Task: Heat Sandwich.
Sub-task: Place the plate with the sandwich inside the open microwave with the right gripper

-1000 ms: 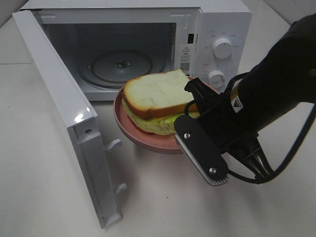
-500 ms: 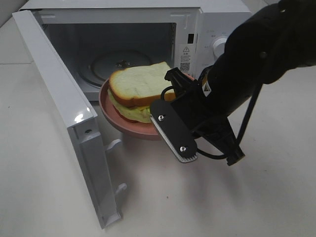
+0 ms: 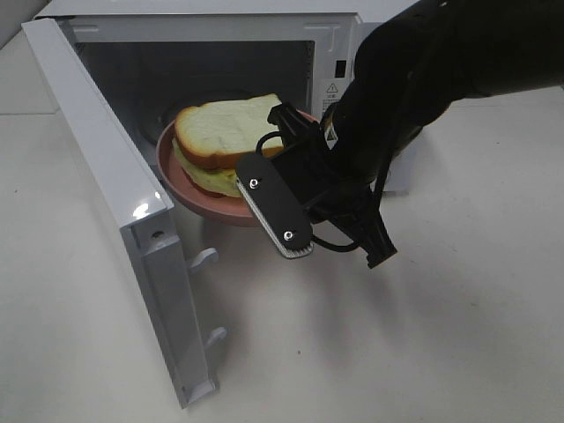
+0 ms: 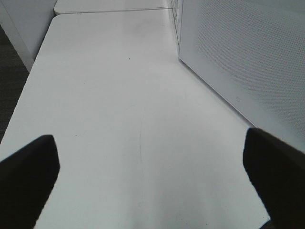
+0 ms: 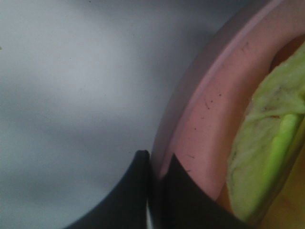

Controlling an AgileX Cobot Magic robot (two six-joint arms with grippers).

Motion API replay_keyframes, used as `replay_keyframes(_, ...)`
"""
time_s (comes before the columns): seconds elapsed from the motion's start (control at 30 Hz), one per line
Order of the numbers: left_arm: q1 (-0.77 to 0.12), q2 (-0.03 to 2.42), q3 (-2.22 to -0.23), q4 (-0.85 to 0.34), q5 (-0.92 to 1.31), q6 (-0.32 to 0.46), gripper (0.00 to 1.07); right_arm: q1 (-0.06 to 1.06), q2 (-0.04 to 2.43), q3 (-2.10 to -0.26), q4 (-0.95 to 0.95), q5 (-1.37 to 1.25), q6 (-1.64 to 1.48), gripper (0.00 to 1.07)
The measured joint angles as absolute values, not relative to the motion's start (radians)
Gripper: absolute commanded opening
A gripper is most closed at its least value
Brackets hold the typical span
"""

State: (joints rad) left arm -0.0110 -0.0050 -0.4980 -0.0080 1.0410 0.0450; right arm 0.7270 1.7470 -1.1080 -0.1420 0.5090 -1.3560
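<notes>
From upper right, right pincer [image 5: 153, 191] clamps pink plate [image 3: 189, 198] rim | sandwich [image 3: 225, 132] aboard, at open microwave [image 3: 176, 79] mouth | left pincer [image 4: 150, 157] agape, empty

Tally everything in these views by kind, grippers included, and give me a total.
microwave: 1
sandwich: 1
pink plate: 1
grippers: 2 (left gripper, open over the table; right gripper, shut on the plate's rim)
Total: 5
</notes>
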Motion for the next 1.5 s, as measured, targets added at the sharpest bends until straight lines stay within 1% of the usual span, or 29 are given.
replay_keyframes(0.77, -0.011, -0.005, -0.498, -0.008, 1.041, 0.045, 1.04, 0.727, 1.910, -1.276, -0.142, 0.517, -1.352, 0.00)
replay_keyframes(1.5, -0.011, -0.005, -0.498, -0.008, 1.041, 0.045, 1.04, 0.727, 2.080, -1.562, -0.144, 0.636, -1.254, 0.00)
